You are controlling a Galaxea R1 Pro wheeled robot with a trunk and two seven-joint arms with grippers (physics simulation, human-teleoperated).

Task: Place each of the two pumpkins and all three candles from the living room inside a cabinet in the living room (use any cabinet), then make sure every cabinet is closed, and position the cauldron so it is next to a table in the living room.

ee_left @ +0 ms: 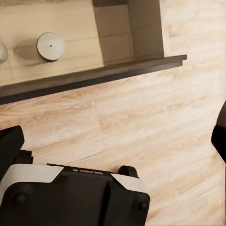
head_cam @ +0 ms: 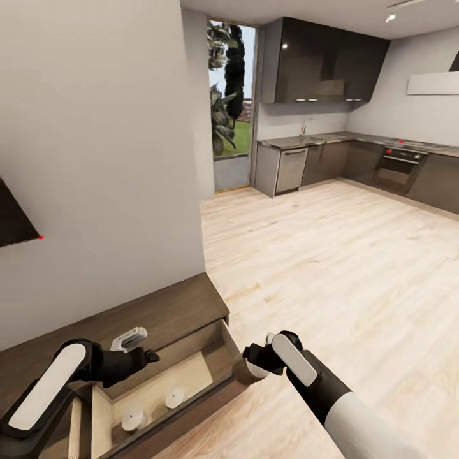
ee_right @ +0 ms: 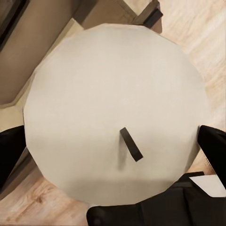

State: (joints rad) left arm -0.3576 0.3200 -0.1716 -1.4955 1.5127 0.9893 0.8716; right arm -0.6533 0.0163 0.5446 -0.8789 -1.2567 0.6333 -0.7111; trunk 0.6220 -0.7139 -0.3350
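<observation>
The candle point(ee_right: 113, 108) between my right fingers is cream with a dark wick; my drawer point(head_cam: 191, 373) is dark brown wood-grain outside, pale inside.

I'm looking at a home, open-plan, rendered in simulation. Pale wood floor point(head_cam: 331, 255) runs from where I stand into a kitchen at the far end: glossy dark cupboards point(head_cam: 325, 60) up on the wall, a grey countertop point(head_cam: 331, 137), a built-in oven point(head_cam: 398, 167), a dishwasher point(head_cam: 291, 169). A tall window point(head_cam: 231, 102) shows greenery outside. Close by, a low brown cabinet point(head_cam: 159, 312) against a plain white wall point(head_cam: 95, 159).
</observation>
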